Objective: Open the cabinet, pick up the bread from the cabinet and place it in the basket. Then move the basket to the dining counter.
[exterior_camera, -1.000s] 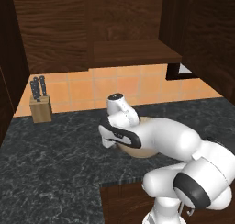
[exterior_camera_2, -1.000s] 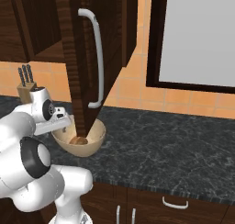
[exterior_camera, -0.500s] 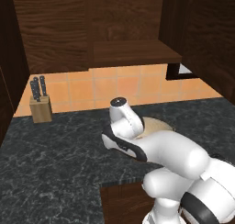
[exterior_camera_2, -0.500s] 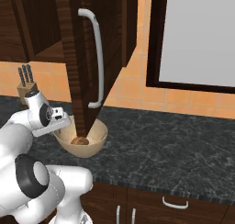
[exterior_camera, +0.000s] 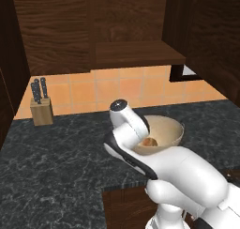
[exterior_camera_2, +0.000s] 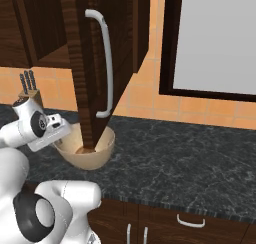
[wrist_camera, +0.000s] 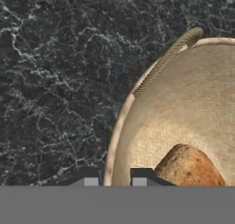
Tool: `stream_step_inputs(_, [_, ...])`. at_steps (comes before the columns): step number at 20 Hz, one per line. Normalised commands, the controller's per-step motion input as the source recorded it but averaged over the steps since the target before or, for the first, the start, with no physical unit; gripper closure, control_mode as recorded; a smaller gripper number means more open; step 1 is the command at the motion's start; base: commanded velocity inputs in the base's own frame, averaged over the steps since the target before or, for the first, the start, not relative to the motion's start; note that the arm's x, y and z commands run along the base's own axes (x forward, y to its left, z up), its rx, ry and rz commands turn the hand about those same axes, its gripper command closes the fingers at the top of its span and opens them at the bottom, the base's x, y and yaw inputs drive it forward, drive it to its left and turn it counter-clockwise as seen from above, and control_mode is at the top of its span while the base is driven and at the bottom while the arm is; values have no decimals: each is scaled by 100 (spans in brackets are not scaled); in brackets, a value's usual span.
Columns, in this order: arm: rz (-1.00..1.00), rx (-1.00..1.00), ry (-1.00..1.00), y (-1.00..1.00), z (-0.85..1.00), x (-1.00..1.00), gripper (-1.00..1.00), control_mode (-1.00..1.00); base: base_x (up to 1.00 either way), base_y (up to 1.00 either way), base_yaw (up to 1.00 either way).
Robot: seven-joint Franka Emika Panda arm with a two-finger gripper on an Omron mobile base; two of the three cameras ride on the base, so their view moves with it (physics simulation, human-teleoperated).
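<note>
The bread (wrist_camera: pixel 190 165) is being seen lying in the bottom of the basket (wrist_camera: pixel 137 117), so the carrying of the basket to the dining counter is judged to be the step in hand. The basket is resting on the black stone counter (exterior_camera: pixel 56 162), below the open cabinet door (exterior_camera_2: pixel 92 63) with its silver handle (exterior_camera_2: pixel 106 63).

In the hand view the gripper (wrist_camera: pixel 114 181) is being held directly over the near rim of the basket: one fingertip (wrist_camera: pixel 91 181) is showing outside the wall, above the stone, and the other fingertip (wrist_camera: pixel 139 181) inside it, above the woven lining. The fingers are being held slightly apart, and the rim is already being clamped. The rim is running between them, curving away toward a rope handle (wrist_camera: pixel 167 60) further along the edge. The grip on the rim is judged to call for carrying the basket on to the dining counter.

The bread is lying just beside the inner finger, inside the basket.

A knife block (exterior_camera: pixel 41 110) is standing well apart by the tiled wall. No brand, label or writing is being shown.
</note>
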Motion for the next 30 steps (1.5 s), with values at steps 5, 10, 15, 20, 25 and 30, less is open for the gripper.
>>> stream_step_inputs(5, [15, -26, 9, 13, 93, -40, 100, -100, 0, 0, 0])
stream_step_inputs(10, [-1, 7, 0, 0, 90, -55, 100, -100, 0, 0, 0])
stream_step_inputs(15, [-11, 19, 0, 0, 76, -89, 100, -100, 0, 0, 0])
stream_step_inputs(20, [0, 15, -5, 3, 31, -65, 100, -100, 0, 0, 0])
stream_step_inputs(25, [0, 8, -19, -5, -1, -13, 100, -100, 0, 0, 0])
stream_step_inputs(30, [0, 0, -1, -4, -4, 0, 100, -100, 0, 0, 0])
